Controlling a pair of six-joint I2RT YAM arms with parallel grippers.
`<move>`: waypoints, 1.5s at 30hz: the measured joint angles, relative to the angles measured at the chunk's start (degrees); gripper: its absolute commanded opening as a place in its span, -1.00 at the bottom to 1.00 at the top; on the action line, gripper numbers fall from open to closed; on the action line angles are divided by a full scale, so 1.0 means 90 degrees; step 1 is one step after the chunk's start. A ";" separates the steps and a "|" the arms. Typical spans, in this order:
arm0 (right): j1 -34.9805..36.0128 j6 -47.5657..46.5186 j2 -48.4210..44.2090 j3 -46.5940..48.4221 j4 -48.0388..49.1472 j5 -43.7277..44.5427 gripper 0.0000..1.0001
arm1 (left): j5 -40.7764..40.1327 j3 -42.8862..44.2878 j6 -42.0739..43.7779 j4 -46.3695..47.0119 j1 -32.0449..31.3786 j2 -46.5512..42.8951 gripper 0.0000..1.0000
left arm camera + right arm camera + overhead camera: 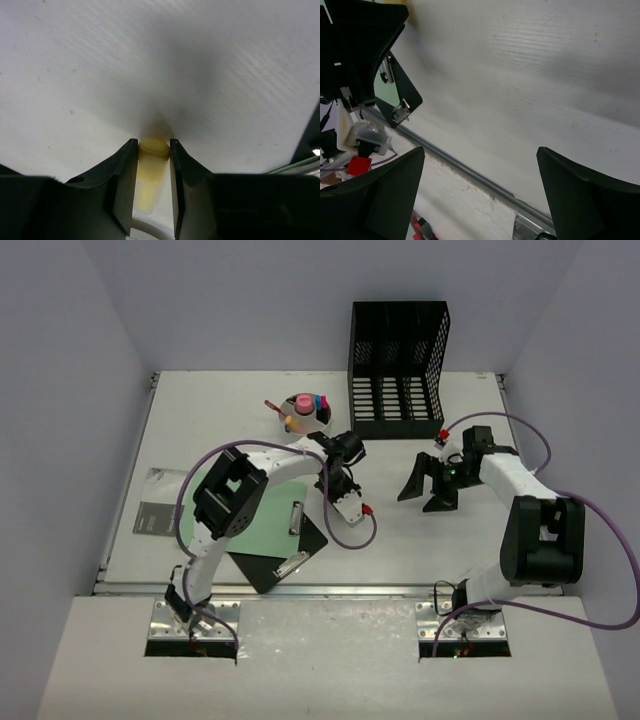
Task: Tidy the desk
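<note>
The white desk [470,550] fills the top view and shows in both wrist views [150,60] [530,75]. My left gripper [338,478] points down at the middle of the desk, just right of the clipboard. In the left wrist view the left gripper [153,143] is shut on a yellow marker [150,170], whose capped end sits close to the desk surface. My right gripper [428,492] is open and empty over the desk's right half. In its own view the right gripper [487,192] has wide-apart jaws with nothing between them.
A black mesh file rack [398,370] stands at the back. A white cup [306,412] of pens stands left of it. A black clipboard [280,558] with a green sheet [265,515] lies front left, its corner also in the right wrist view [400,97]. A grey booklet [158,505] lies far left. The silver rail [470,172] runs along the front edge.
</note>
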 measured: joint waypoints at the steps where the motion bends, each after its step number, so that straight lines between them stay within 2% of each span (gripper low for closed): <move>1: 0.0000 0.0002 0.0000 0.0000 -0.0002 -0.0017 0.87 | 0.0083 -0.0170 -0.0017 0.0085 -0.0002 -0.0124 -0.87; 6: 0.0000 0.0019 -0.0002 0.0000 -0.0022 -0.0090 0.87 | 0.0736 -0.0580 -0.0432 0.0304 -0.0002 -0.0969 -0.96; 10: 0.0000 0.0056 -0.0002 0.0000 -0.0049 -0.0109 0.87 | 0.1625 -0.0580 -0.1647 0.0877 0.0044 -0.1812 -0.99; 13: 0.0000 0.0066 -0.0002 0.0000 -0.0068 -0.0119 0.87 | 0.2584 -0.0673 -0.3368 0.1812 0.0272 -0.2426 -1.00; 16: 0.0000 0.0087 -0.0002 0.0000 -0.0068 -0.0151 0.87 | 0.3451 -0.1141 -0.5474 0.3351 0.0913 -0.2973 -1.00; 19: 0.0000 0.0114 -0.0002 0.0000 -0.0068 -0.0202 0.87 | 0.3934 -0.1642 -0.7684 0.5212 0.1855 -0.3172 -1.00; 22: 0.0000 0.0134 0.0000 0.0000 -0.0068 -0.0257 0.87 | 0.4099 -0.1928 -0.9364 0.6545 0.2579 -0.3079 -1.00; 25: 0.0000 0.0136 0.0000 0.0000 -0.0068 -0.0272 0.87 | 0.4180 -0.2266 -1.0647 0.7796 0.2895 -0.2970 -1.00; 28: 0.0000 0.0136 0.0000 0.0000 -0.0073 -0.0274 0.89 | 0.4260 -0.2526 -1.1528 0.8777 0.2956 -0.2832 -1.00; 34: 0.0000 0.0134 0.0012 0.0000 -0.0090 -0.0272 0.97 | 0.4267 -0.2688 -1.2347 0.9950 0.2973 -0.2509 -1.00; 45: 0.0000 0.0131 0.0104 0.0046 -0.0134 -0.0260 0.98 | 0.3796 -0.2754 -1.1980 1.0414 0.2999 -0.2140 -0.99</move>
